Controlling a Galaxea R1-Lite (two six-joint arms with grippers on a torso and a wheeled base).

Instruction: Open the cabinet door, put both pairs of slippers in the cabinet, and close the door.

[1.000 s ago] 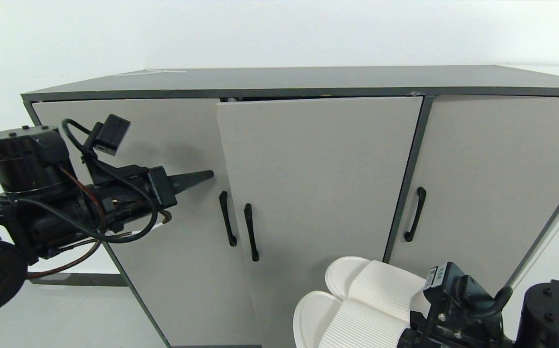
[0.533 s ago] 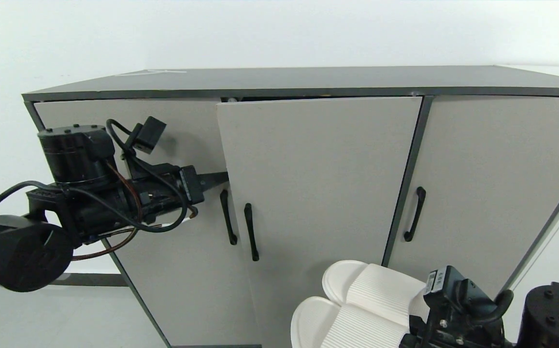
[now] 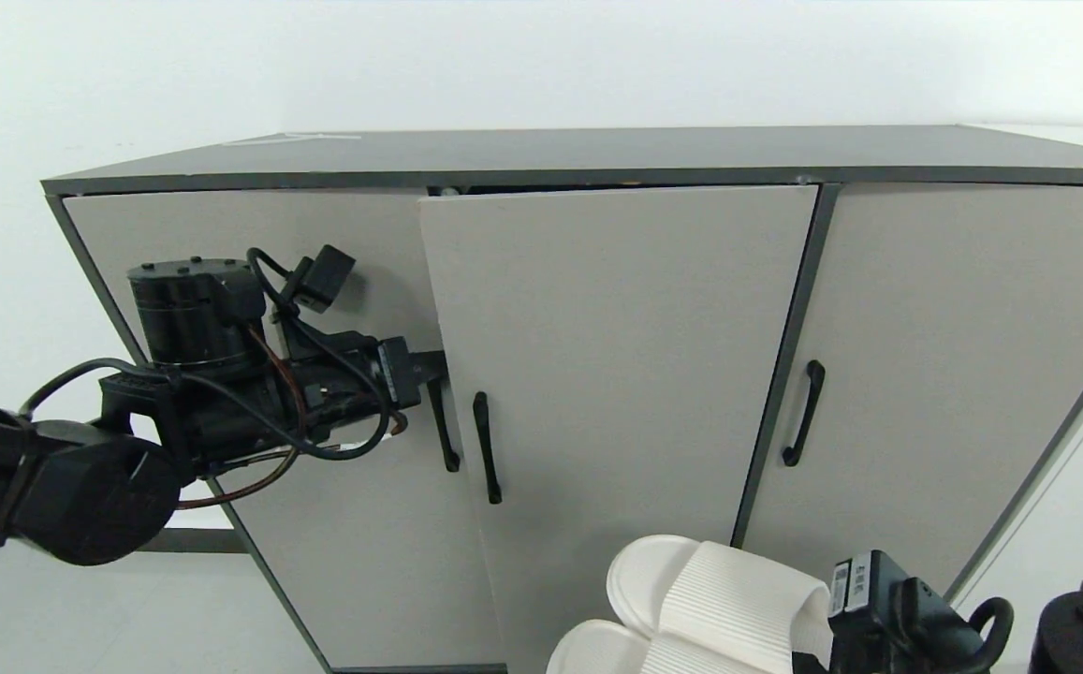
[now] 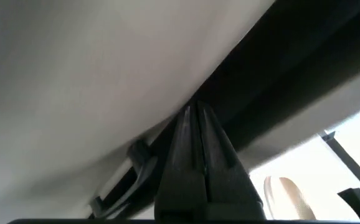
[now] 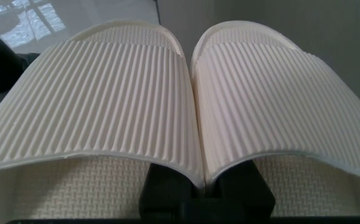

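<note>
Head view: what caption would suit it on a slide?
Left gripper at the edge of the ajar cabinet door; right gripper holding white slippers.

left tool (image 3: pixel 433 362) advanced behind door (image 3: pixel 616 356) edge, slippers (image 3: pixel 719 590) lowered

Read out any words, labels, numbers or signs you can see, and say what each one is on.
No text is readable.
Small white sticker on the black wrist mount beside the pair of white ribbed slippers: print too small to read.
Faint white marking on the dark top of the grey cabinet: no legible characters.
</note>
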